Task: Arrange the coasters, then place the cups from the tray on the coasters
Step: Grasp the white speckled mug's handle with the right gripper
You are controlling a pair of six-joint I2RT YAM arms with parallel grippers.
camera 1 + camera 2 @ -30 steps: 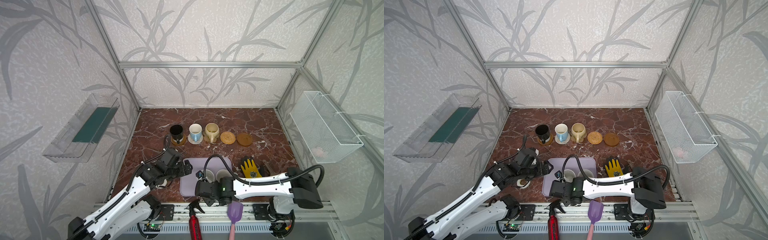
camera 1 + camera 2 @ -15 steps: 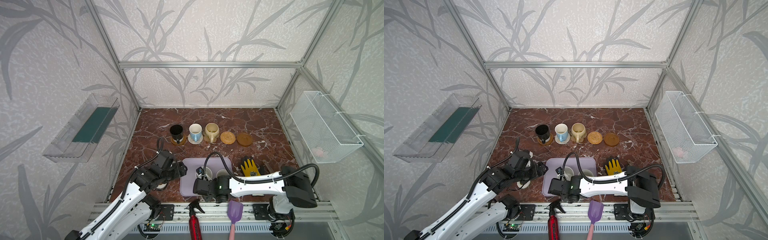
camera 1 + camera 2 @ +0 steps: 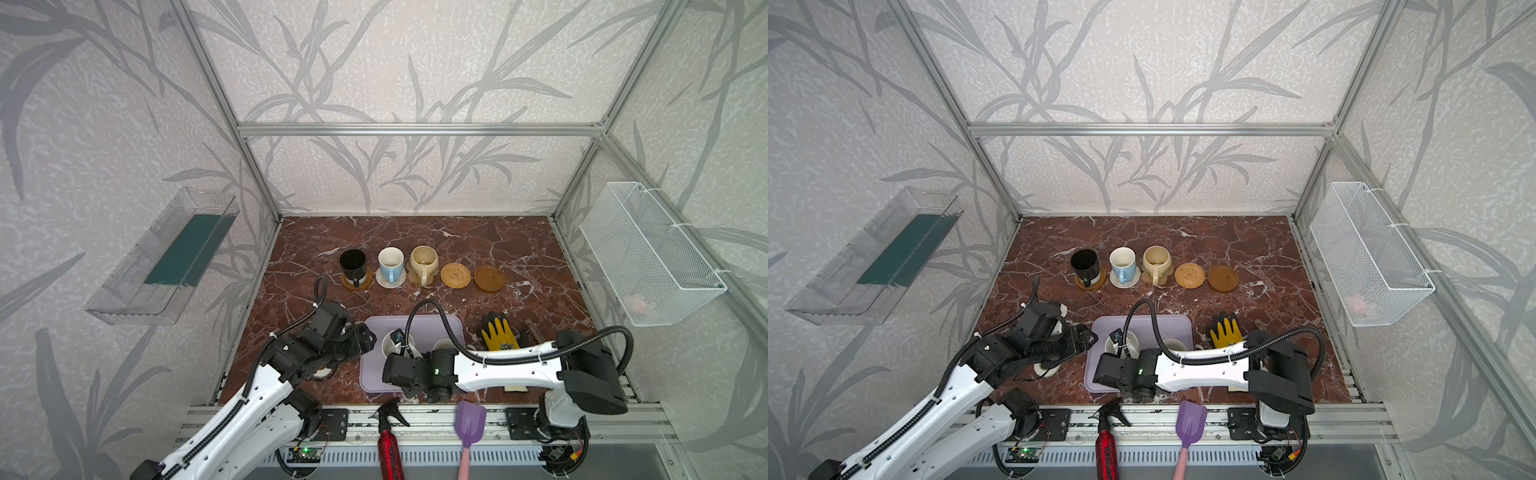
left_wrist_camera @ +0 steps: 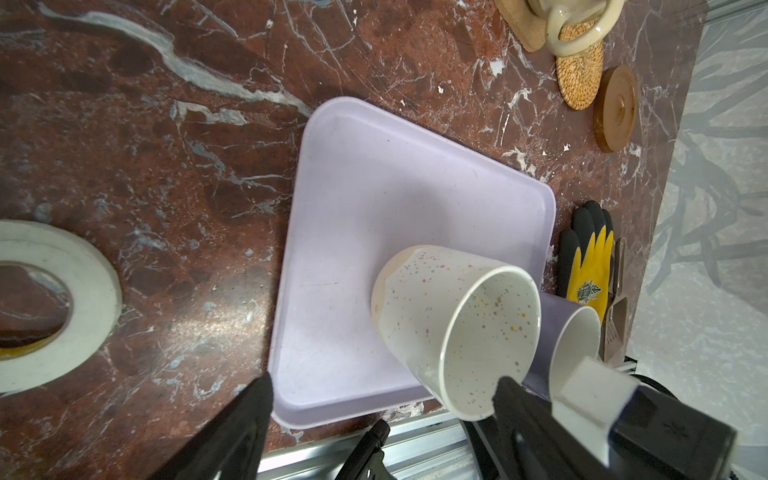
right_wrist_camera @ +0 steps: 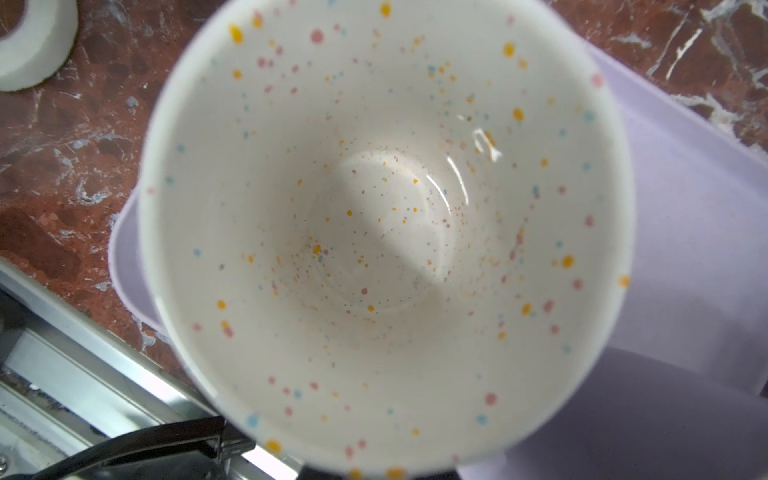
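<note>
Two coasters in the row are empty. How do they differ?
The rattan coaster is pale golden and spiral-woven; the amber-brown disc is darker, smooth and rimmed. The rattan coaster lies next to the beige mug; the amber-brown disc ends the row, rightmost in both top views. Both are round, flat, bare and similar in size.

Leaf-patterned walls (image 3: 374,62), red marble tabletop (image 3: 415,237)
</note>
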